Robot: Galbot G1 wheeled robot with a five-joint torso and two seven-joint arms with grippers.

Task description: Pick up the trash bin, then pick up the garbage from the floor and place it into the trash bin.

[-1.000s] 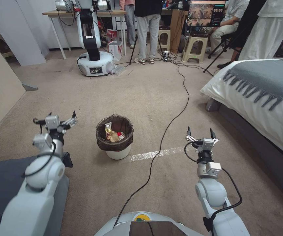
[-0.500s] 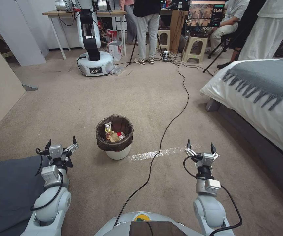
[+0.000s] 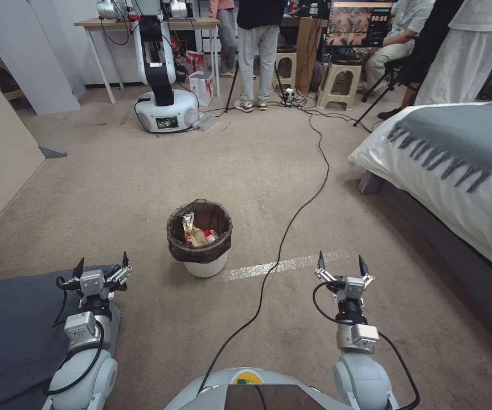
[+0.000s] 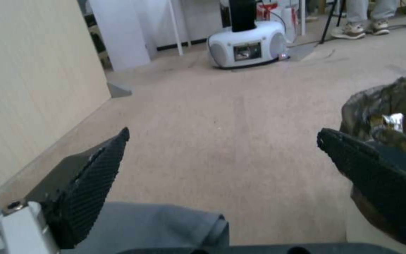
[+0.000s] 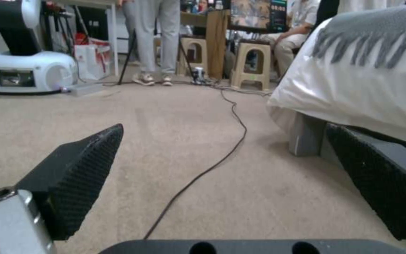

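Trash bin likely light, thin-walled; take at bagged rim; left gripper, right gripper both spread, empty

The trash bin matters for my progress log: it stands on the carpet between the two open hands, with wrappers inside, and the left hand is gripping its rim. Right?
Not quite. The head view shows the left hand open and apart from the trash bin, gripping nothing. The rest holds: the bin stands on the carpet with wrappers inside, and the right hand is open too.
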